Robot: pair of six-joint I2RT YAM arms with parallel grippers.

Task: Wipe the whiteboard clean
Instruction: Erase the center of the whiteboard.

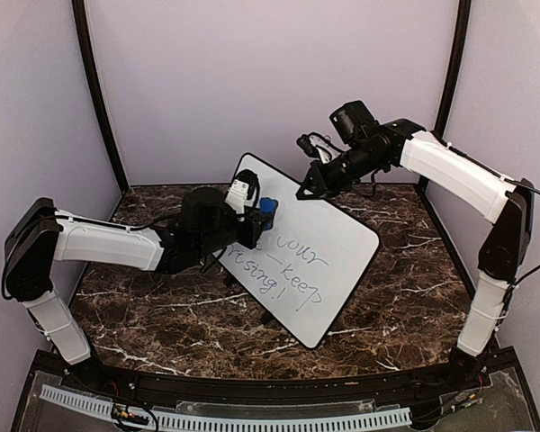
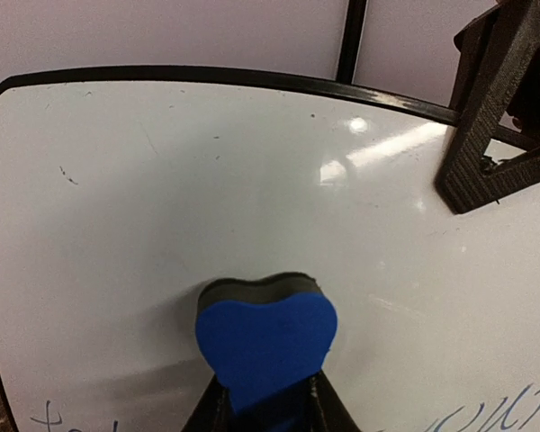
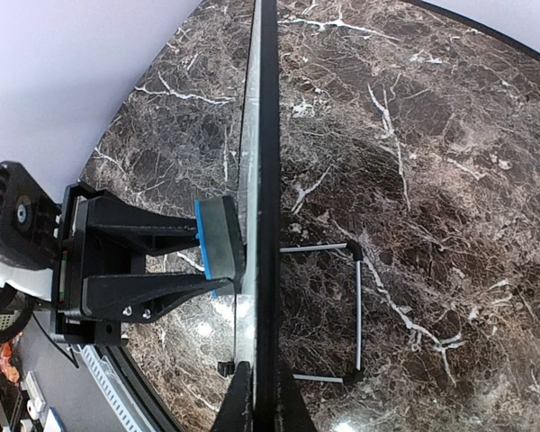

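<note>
Here, eraser [image 2: 265, 346] against whiteboard [image 1: 342, 238] — right hand [image 1: 304, 191] pinching its edge, wire stand [image 3: 357, 306] behind

The whiteboard [image 3: 266, 135] stands edge-on up the middle, a thin black line against the dark marble tabletop [image 3: 432, 180]. At the bottom the right gripper [image 3: 259, 400] is clamped on that edge, 1 of its 2 fingers [image 3: 238, 407] on either side. To the left, the left gripper [image 3: 207, 254] holds an eraser [image 3: 220, 236], blue-backed, its grey pad flat against the board's face. On the board's other side a thin wire stand [image 3: 357, 306] rests on the tabletop.
</note>
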